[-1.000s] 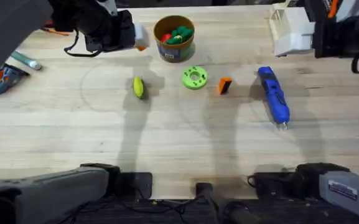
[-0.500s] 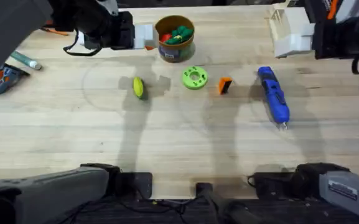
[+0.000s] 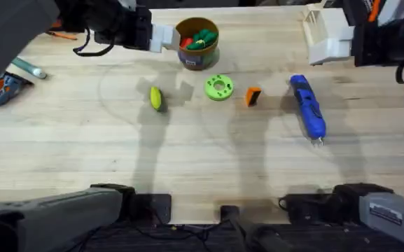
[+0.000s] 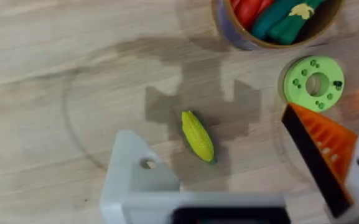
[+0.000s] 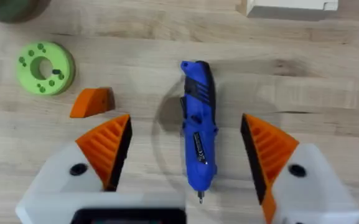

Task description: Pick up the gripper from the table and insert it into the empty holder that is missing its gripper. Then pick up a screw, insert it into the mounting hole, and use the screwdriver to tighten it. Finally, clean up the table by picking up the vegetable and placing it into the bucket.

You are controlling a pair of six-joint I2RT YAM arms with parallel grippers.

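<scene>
The orange gripper (image 3: 253, 96) lies loose on the table between a green ring disc (image 3: 219, 87) and the blue screwdriver (image 3: 308, 107). The yellow vegetable (image 3: 156, 98) lies left of the disc, in front of the bucket (image 3: 196, 43). My left gripper (image 3: 158, 36) hovers open just left of the bucket. In the left wrist view one finger is the bare white holder (image 4: 135, 177), the other carries an orange pad (image 4: 321, 146), and the vegetable (image 4: 198, 135) lies below between them. My right gripper (image 5: 185, 121) is open high above the screwdriver (image 5: 198, 134), with the orange gripper (image 5: 92, 101) beside it.
A white plastic block (image 3: 324, 31) sits at the far right by the right arm. A small blue and orange tool (image 3: 5, 89) and a pale tube (image 3: 30, 68) lie at the far left. The near half of the table is bare wood.
My left gripper has shifted right and slightly farther back, closer to the bucket. The right arm and the objects on the table have stayed put.
</scene>
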